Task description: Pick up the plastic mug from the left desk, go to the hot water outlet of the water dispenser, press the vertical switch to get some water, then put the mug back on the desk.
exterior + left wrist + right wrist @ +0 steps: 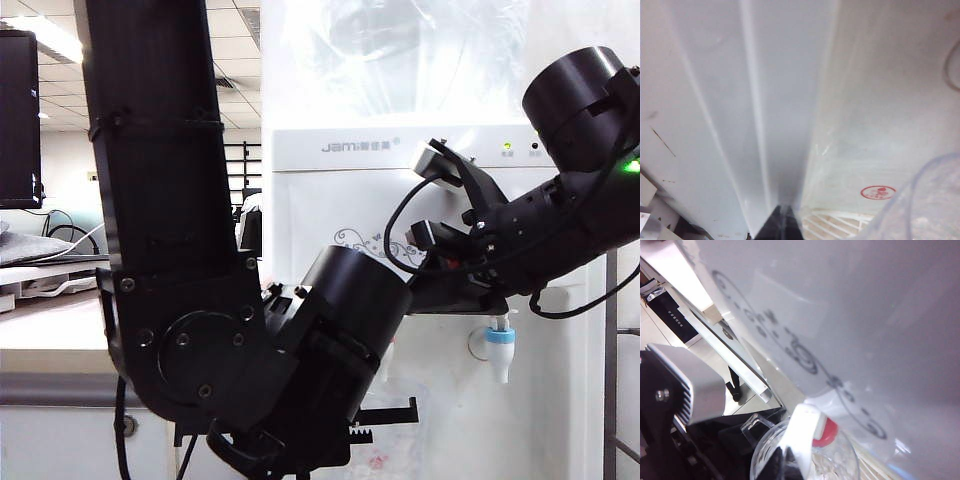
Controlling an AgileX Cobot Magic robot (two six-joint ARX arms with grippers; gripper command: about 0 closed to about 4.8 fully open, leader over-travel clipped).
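Left desk: the left desk (50, 335) lies at 9 o'clock in the exterior view. No mug stands on the part you can see.

Left gripper: the left gripper (782, 226) sits low against the water dispenser (330, 200), at about 6 o'clock in the exterior view. Its jaws are clamped tight. Judging by the handle running into them in the right wrist view, they have the mug by its thin handle.

Mug: the plastic mug (805, 457) hangs clear of the desk, just at 5 o'clock of the left arm's wrist. It is held there so its mouth catches the stream.

Mug axis: its long axis looks upright, with the open rim pointing up at the spout and the handle turned toward the left claw. Keep it that way.

Hot tap: the hot water outlet (826, 432) sits directly over the rim, close above it.

Lever: the vertical switch (801, 432) tops that red collar.

Right gripper: the right gripper (432, 296) reaches in from 2 o'clock toward the lever. Its jaws are shut, with nothing between them.

Next: the press is your likely next step.
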